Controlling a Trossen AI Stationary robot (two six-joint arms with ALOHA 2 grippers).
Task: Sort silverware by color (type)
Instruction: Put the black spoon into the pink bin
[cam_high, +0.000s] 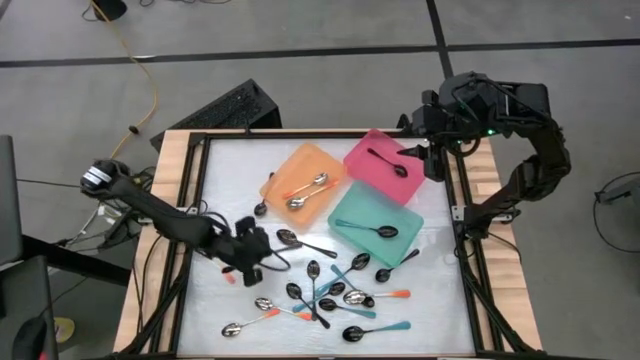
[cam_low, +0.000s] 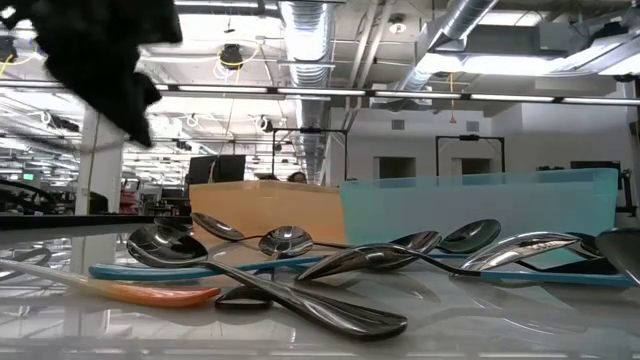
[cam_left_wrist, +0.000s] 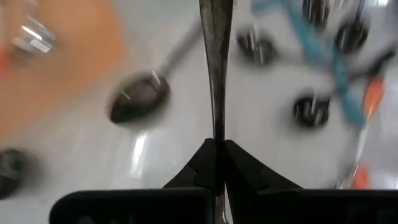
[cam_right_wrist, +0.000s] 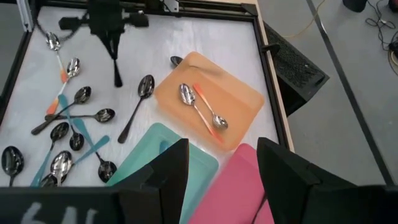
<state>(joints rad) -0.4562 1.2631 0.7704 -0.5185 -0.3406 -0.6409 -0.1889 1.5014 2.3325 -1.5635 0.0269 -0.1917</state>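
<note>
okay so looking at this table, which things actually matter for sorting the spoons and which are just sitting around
Part of the job:
- loose spoons on the table
- black spoon pinched in the left gripper
- orange tray, teal tray, pink tray, each already holding spoons

Just lying about:
- black keyboard beyond the table
- orange cable on the floor

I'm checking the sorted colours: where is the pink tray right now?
In the high view the pink tray sits at the table's far right, beside the orange tray and behind the teal tray, holding one black spoon.

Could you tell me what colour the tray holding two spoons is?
Orange tray; the right wrist view shows it best.
</note>
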